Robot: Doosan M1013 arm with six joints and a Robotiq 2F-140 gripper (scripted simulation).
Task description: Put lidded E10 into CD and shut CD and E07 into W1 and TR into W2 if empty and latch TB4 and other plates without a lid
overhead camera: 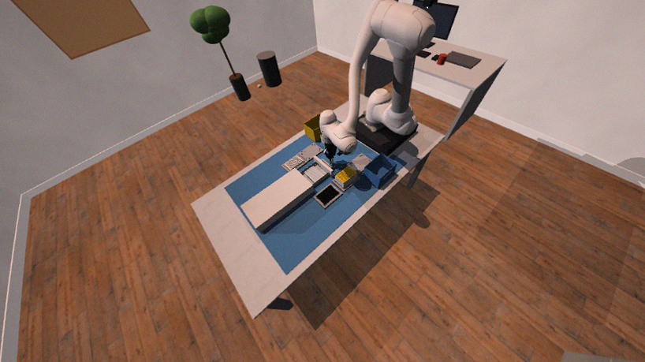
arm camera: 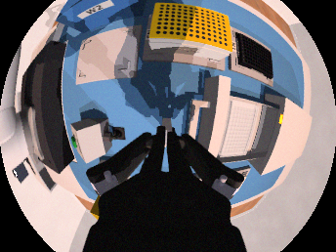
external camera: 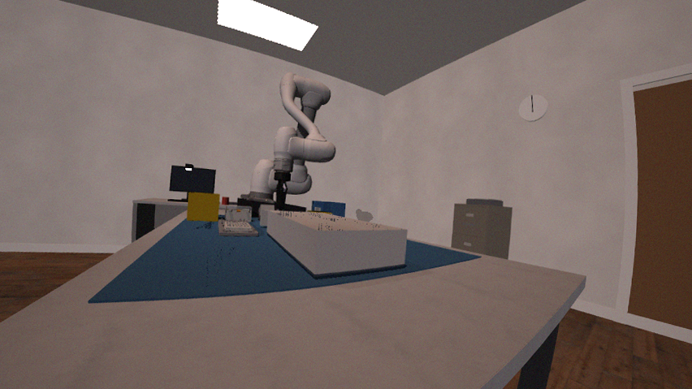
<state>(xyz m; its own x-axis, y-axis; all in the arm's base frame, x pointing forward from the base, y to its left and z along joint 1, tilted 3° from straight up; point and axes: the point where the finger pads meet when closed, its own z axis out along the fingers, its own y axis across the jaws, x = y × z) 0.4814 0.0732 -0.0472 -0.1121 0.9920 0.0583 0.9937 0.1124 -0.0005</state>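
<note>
My gripper [overhead camera: 331, 154] [external camera: 280, 194] [arm camera: 166, 124] is shut and empty. It hangs a little above the blue mat [overhead camera: 298, 232] [arm camera: 140, 105] at the arm's end of the bench. In the wrist view a small white block with a green spot [arm camera: 89, 138] lies to its left, and a pale gridded plate [arm camera: 240, 129] in a nest to its right. The tip rack with a yellow perforated top [overhead camera: 346, 175] [arm camera: 190, 26] stands beyond it. The blue bin W2 [overhead camera: 380, 171] [external camera: 328, 207] [arm camera: 97, 5] and the yellow bin W1 [overhead camera: 312, 128] [external camera: 203, 206] stand upright. The cooler CD [overhead camera: 278, 199] [external camera: 338, 240] is a long white box.
A dark-pocketed nest [overhead camera: 327, 195] [arm camera: 253, 56] lies beside the tip rack. A pale nest [arm camera: 105, 59] lies near the blue bin. A grey box [overhead camera: 308, 154] and a gridded white plate [overhead camera: 293, 162] [external camera: 237, 226] lie near the yellow bin. The arm's dark base [overhead camera: 387, 137] [arm camera: 42, 110] stands close by.
</note>
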